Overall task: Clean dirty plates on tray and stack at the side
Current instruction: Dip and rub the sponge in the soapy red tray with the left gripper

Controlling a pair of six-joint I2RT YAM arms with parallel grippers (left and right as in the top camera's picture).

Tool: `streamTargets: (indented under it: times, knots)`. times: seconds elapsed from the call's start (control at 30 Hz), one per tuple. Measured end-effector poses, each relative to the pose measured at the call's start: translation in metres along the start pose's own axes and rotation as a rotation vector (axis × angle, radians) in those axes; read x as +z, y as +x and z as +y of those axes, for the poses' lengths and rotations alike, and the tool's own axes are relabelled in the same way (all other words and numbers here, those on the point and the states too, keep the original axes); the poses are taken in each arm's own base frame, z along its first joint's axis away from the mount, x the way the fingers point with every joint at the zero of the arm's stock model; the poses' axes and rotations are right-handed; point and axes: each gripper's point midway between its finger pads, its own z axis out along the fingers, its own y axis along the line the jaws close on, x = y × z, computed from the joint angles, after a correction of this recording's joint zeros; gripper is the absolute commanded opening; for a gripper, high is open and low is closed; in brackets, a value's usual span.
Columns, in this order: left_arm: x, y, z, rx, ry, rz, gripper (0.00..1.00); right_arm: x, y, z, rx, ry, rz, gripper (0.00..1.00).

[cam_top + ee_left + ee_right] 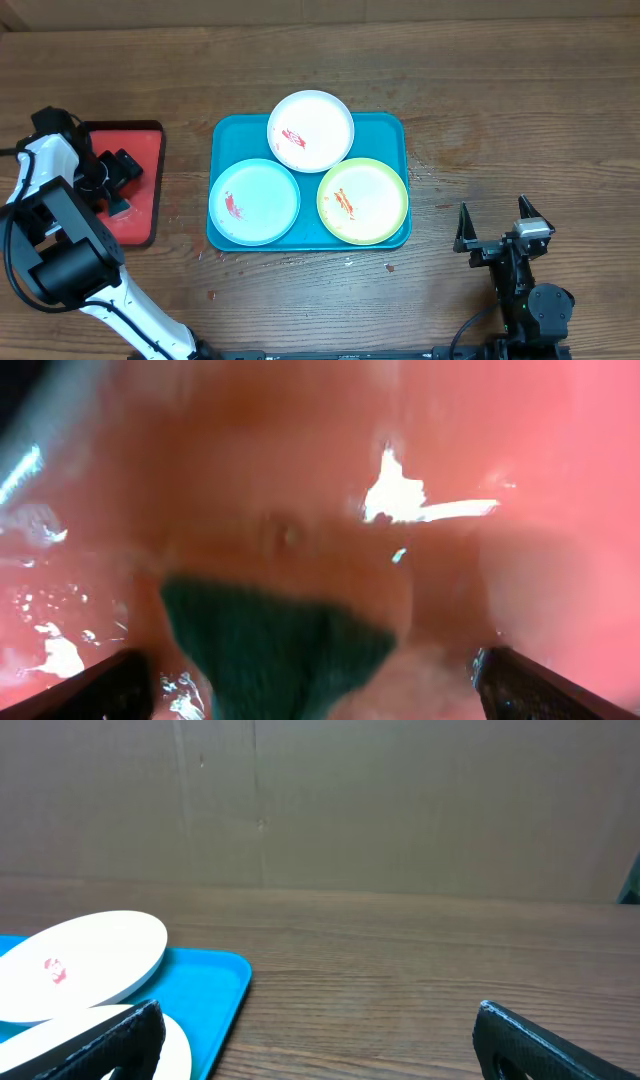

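Sponge-pickup step: green sponge (280,645) on red tray (146,140) is straddled by left gripper (119,174), jaws spread, closing judged due next; right gripper (492,215) is parked, likewise spread.

- I read this as a robot lab bench: bare wooden table (520,100), left arm (70,250), right arm (525,290).
- Plain brown board wall (400,800) behind.
- Teal plastic tray (385,135) looks staged.
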Motion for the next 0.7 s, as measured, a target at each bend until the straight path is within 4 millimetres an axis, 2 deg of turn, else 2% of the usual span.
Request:
streamTargets:
  times: [0.03,0.1,0.17,0.2,0.37,0.4,0.47,0.5,0.63,0.67,0.7]
  knots:
    - [0.0,-0.007,-0.001,0.004,0.003,-0.028,0.98,0.0,0.0,0.0,0.001,0.0,-0.001,1.0]
    - [0.0,-0.017,-0.003,0.017,0.01,-0.071,0.64,0.0,0.0,0.0,0.0,0.0,0.0,1.0]
    - [0.001,-0.024,-0.003,0.032,0.01,-0.096,0.16,0.0,0.0,0.0,0.0,0.0,0.0,1.0]
    - [0.001,-0.026,-0.003,0.036,0.01,-0.105,0.04,0.0,0.0,0.0,0.0,0.0,-0.001,1.0]
    - [0.001,-0.03,0.002,0.049,-0.006,-0.118,0.04,0.0,0.0,0.0,0.001,0.0,-0.001,1.0]
    - [0.001,-0.03,0.002,0.05,-0.01,-0.117,0.14,0.0,0.0,0.0,0.0,0.0,0.0,1.0]
    - [0.002,-0.028,0.004,0.054,-0.018,-0.109,0.88,0.0,0.0,0.0,0.0,0.0,0.0,1.0]
    - [0.002,-0.024,0.005,0.057,-0.025,-0.095,1.0,0.0,0.0,0.0,0.0,0.0,0.0,1.0]
    - [0.001,-0.006,0.012,0.054,-0.043,-0.016,1.0,0.0,0.0,0.0,0.0,0.0,0.0,1.0]
    - [0.001,-0.002,0.013,0.053,-0.044,-0.002,0.98,0.0,0.0,0.0,0.0,0.0,-0.001,1.0]
    - [0.0,0.003,0.014,0.053,-0.046,0.019,0.92,0.0,0.0,0.0,0.001,0.0,-0.001,1.0]
